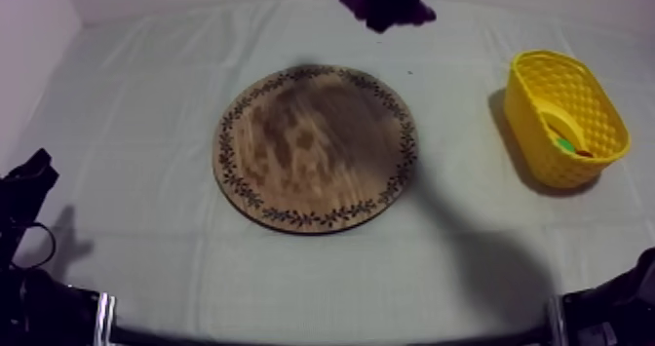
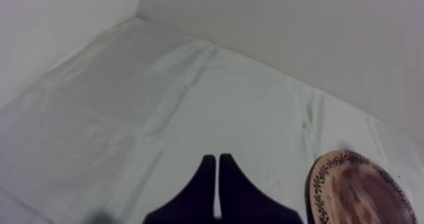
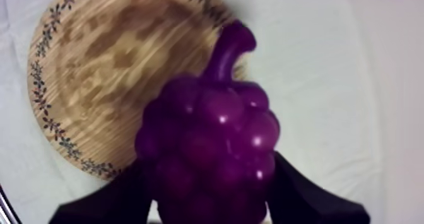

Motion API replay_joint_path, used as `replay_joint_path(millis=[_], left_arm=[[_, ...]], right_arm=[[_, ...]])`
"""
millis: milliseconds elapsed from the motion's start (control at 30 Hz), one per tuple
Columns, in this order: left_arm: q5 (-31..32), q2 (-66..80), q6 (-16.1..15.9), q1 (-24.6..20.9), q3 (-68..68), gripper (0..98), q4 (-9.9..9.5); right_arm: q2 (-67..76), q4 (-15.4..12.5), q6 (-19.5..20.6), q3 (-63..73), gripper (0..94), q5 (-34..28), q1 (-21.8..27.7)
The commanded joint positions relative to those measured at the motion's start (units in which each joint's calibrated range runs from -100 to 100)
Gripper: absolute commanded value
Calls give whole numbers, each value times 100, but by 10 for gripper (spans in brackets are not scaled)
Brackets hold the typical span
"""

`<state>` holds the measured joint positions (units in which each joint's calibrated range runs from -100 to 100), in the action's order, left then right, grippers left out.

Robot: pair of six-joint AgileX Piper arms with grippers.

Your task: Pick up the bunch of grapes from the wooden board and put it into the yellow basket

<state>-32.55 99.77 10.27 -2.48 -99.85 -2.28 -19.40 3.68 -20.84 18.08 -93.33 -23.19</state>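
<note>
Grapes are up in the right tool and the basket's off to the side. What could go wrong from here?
1. The right tool grips the glossy, rounded bunch of grapes only from its sides, so it might slip during the carry.
2. The yellow basket already holds other toy pieces; the grapes could land on them and sit high or tip out.

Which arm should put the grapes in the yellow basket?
Right. The right hand is shut on the bunch of grapes, lifted off the wooden board, and the yellow basket stands on its side. The left hand sits shut at the opposite side.
</note>
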Motion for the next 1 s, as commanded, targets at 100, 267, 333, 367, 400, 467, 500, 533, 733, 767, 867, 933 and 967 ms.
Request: replay_joint_path(millis=[100,267,333,367,400,467,500,533,733,767,867,933,967], left_arm=[[-3,-3,1,-1,-4,0,1],[-3,-3,1,-1,-4,0,1],[-3,-3,1,-1,-4,0,1],[-3,-3,1,-1,-4,0,1],[-3,-3,1,-1,-4,0,1],[-3,-3,1,-1,-4,0,1],[-3,-3,1,-1,-4,0,1],[-3,-3,1,-1,-4,0,1],[-3,-3,1,-1,-4,0,1],[-3,-3,1,-1,-4,0,1],[-3,-3,1,-1,-4,0,1],[-3,-3,1,-1,-4,0,1],[-3,-3,1,-1,-4,0,1]], right_arm=[[278,-19,-143,324,338,-114,46],[555,38,-163,-192,339,-45,145],[667,81,-76,-461,346,44,235],[728,102,-19,-597,351,94,291],[793,120,39,-728,355,137,353],[950,141,145,-1002,363,198,488],[1035,144,190,-1145,365,217,562],[1123,146,230,-1295,367,228,636],[1740,183,446,-2409,378,254,1127],[1844,202,484,-2617,381,271,1220],[2132,242,549,-3205,387,319,1537],[2308,256,557,-3548,389,343,1773],[2386,261,553,-3708,389,352,1891]])
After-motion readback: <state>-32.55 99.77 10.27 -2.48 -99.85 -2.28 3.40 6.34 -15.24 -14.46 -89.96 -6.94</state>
